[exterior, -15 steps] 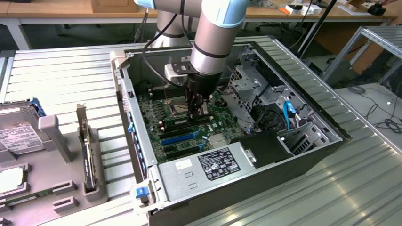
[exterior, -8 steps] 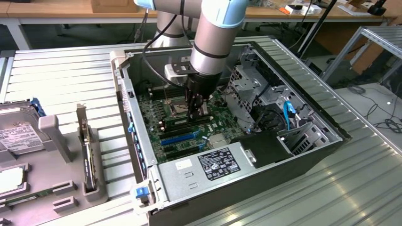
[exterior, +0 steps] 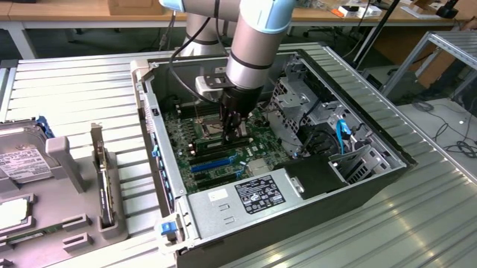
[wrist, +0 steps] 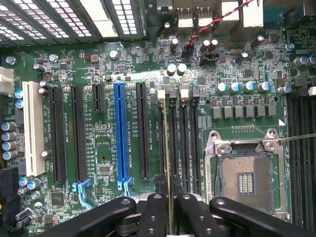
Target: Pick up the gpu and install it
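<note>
Gripper point(wrist: 170, 210) is clenched on a memory stick point(wrist: 167, 143), with the fingers pressing its two flat faces, inside the computer case point(exterior: 246, 220). The stick stands edge-on over the black memory slots point(wrist: 183, 143); whether it already touches one, I cannot tell. It seems light, thin and stiff, but fragile, so I judge the bare board edges safer to hold than the chips. Its chips and contacts are hidden, and the fingers cover the held part.
</note>
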### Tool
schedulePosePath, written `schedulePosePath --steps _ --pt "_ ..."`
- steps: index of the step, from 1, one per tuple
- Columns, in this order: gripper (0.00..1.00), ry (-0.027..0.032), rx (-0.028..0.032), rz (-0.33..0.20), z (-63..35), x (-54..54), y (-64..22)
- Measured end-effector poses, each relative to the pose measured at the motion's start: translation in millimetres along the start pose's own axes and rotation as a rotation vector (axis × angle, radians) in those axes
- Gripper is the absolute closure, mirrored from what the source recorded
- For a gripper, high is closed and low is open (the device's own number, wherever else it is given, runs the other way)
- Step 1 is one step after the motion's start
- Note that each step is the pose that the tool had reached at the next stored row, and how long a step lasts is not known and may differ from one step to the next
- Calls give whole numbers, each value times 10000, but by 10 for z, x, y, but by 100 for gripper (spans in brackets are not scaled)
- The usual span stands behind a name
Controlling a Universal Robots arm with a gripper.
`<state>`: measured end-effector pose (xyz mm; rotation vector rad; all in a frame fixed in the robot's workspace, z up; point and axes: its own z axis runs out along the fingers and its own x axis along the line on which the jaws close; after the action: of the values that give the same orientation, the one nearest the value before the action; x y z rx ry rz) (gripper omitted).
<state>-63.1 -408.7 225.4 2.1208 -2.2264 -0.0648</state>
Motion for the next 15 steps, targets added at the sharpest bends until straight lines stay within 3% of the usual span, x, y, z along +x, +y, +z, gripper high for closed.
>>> schedulePosePath --steps 15 --pt "86 5 -6 16 -27 2 -14"
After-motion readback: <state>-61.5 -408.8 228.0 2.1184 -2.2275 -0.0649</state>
